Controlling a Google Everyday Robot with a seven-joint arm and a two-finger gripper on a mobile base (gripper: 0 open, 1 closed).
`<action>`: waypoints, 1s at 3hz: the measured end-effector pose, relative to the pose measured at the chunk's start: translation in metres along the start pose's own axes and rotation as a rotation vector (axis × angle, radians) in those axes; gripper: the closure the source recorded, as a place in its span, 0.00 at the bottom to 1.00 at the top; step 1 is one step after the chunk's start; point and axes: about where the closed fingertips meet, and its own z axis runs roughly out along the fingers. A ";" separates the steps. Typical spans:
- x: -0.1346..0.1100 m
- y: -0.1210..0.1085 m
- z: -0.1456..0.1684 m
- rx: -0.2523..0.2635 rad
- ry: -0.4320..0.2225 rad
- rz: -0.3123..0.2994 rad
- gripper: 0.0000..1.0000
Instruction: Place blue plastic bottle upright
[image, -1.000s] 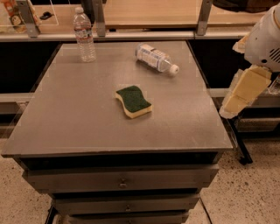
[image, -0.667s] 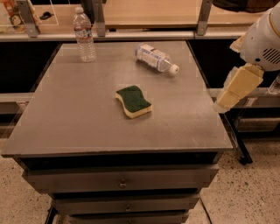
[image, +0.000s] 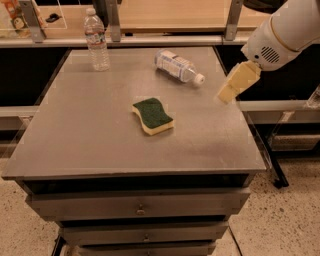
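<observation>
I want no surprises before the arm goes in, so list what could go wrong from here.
1. The blue-label plastic bottle lies on its side near the back of the table, cap toward the gripper, which hangs by the right edge. A glancing touch could roll it away.
2. A second bottle stands upright at the back left and could be mistaken for the target.
3. The sponge sits mid-table. A bottle set down on it would likely tip.

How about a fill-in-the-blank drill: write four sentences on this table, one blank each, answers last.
The blue-label bottle lies on its ____ on the table.
Its ____ cap points toward the gripper, which hovers over the table's edge nearby.
The other bottle stands ____.
The sponge shows its ____ face.
Answers: side; white; upright; green.
</observation>
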 end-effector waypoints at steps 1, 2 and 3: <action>0.000 0.000 0.000 0.000 0.000 0.000 0.00; -0.003 0.000 0.001 -0.006 -0.025 0.015 0.00; -0.025 -0.001 0.021 -0.015 -0.083 0.025 0.00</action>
